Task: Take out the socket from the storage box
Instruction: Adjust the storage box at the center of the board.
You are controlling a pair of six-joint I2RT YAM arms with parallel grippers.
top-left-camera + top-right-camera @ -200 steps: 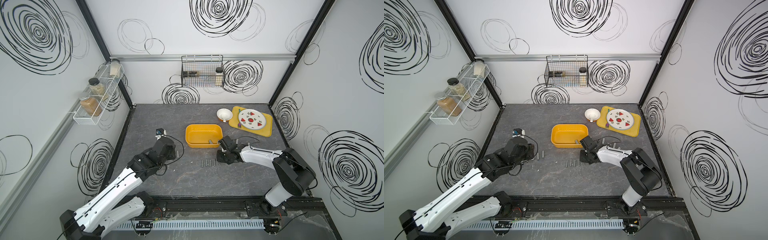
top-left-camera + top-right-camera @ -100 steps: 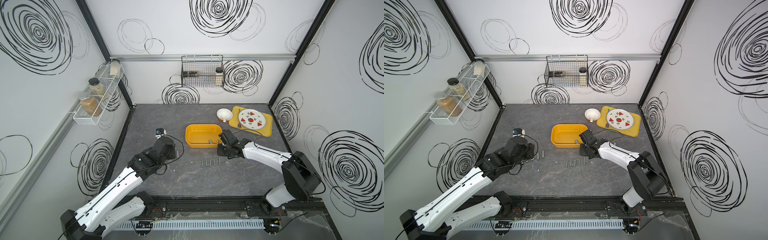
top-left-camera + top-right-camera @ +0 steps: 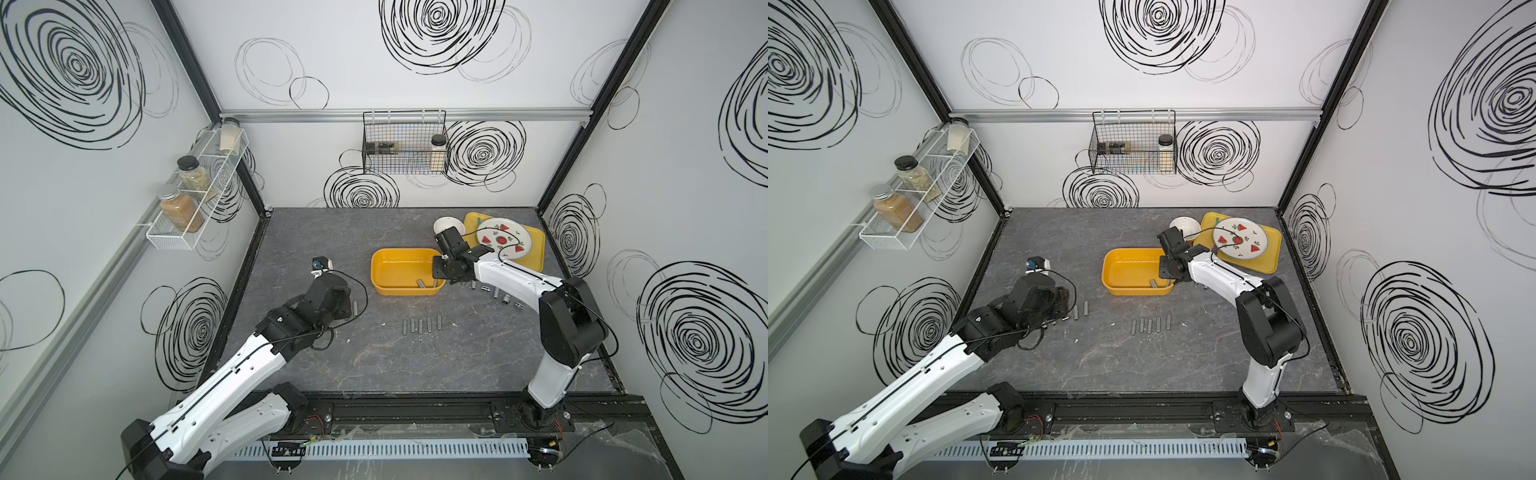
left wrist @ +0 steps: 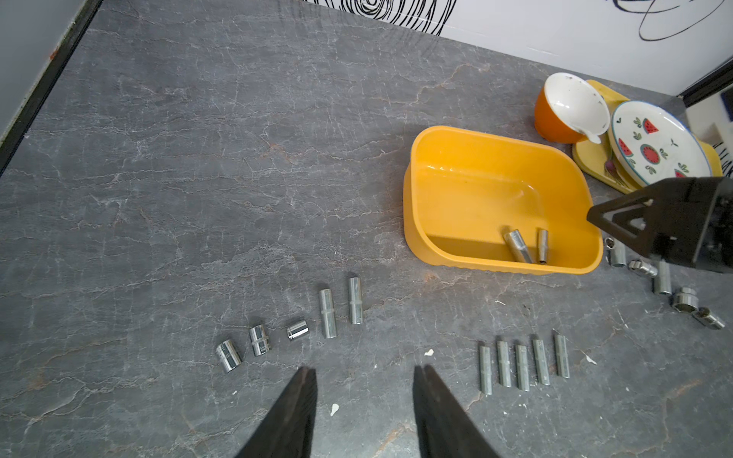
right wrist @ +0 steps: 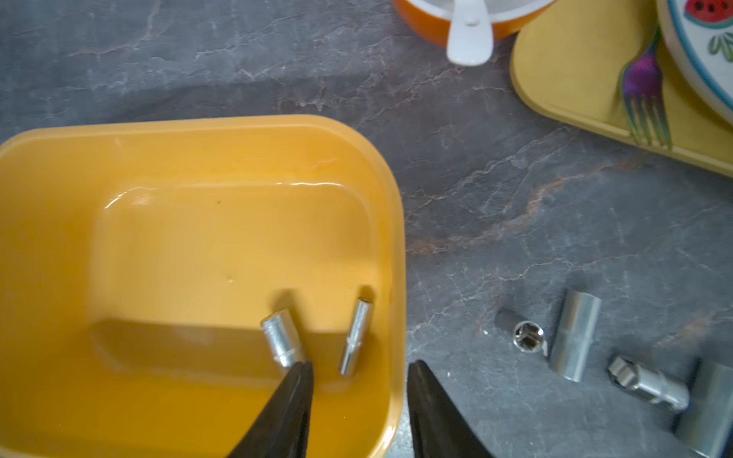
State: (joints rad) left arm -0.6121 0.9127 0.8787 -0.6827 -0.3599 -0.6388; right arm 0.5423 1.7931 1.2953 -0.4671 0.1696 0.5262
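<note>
The storage box (image 3: 395, 270) (image 5: 198, 238) is a deep yellow-orange tub in mid-table. Two steel sockets lie inside at its right end: a thicker socket (image 5: 282, 343) (image 4: 517, 246) and a thin socket (image 5: 356, 337) (image 4: 542, 246). My right gripper (image 5: 359, 364) (image 3: 440, 272) hovers open over the box's right wall, one finger above the inside near the thicker socket, the other outside. It holds nothing. Over bare table left of the box, my left gripper (image 4: 363, 369) is open and empty.
Several sockets lie in a row (image 3: 420, 325) in front of the box, more near the left arm (image 4: 293, 329), and others to the box's right (image 5: 575, 341). A flat yellow tray (image 3: 536, 249) with plate and fork (image 5: 644, 91), and a bowl (image 3: 449, 226), stand at the back right.
My right gripper rose from the table in front of the box's right corner and moved back over the box's right end, its jaws opening. The left arm has not moved.
</note>
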